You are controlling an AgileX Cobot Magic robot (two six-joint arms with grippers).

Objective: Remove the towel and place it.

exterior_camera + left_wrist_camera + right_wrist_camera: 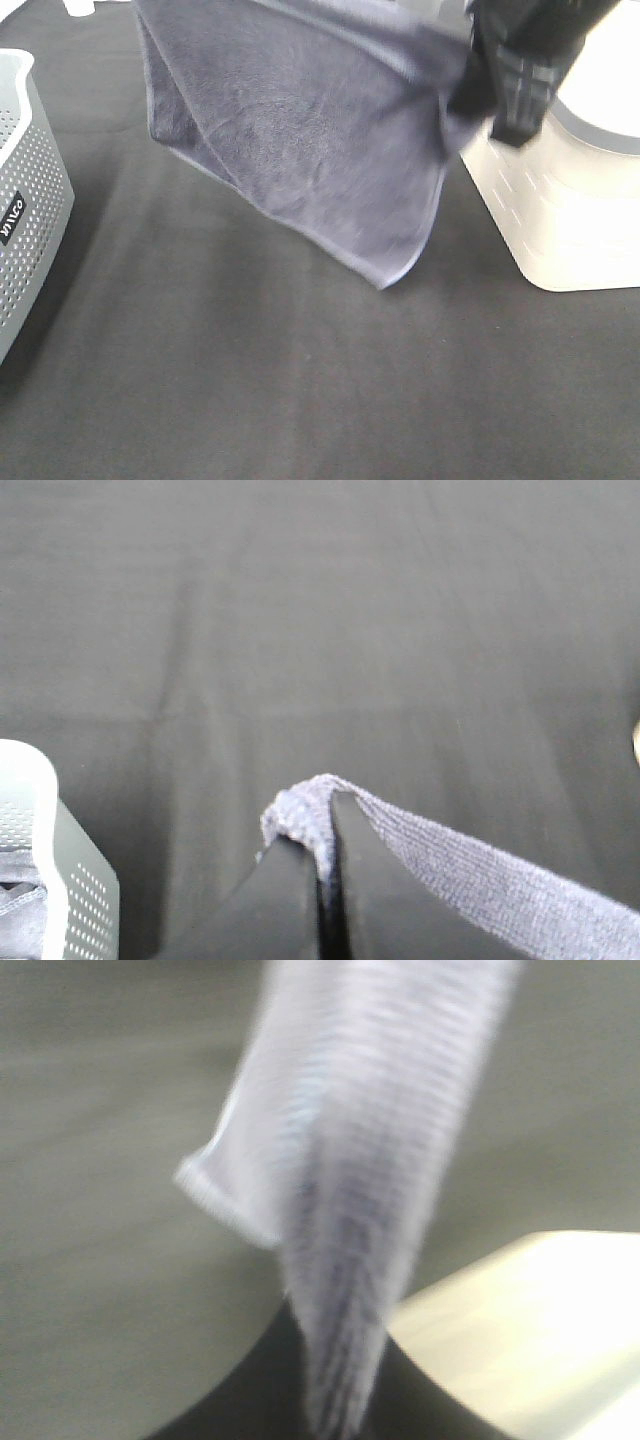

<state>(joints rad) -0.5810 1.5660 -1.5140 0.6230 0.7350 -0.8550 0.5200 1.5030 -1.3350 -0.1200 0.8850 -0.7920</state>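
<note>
Towel [300, 130] hangs spread in the air above the black table [300, 390]. The left gripper [325, 832] is clenched on its left top corner and the right gripper [505, 90] on its right.

It looks mid-carry; next, both arms must lower it together onto its spot and let go.

A perforated grey basket [30, 190] stands left. A white basket [570, 220] stands right, just beside the held corner, where the cloth could snag.

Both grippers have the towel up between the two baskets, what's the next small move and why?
The towel is pinched by the left gripper and the right gripper and seems to hang above the black table, between the grey basket and the white basket. So probably lower both arms together, grips shut, until its low corner touches down.
</note>
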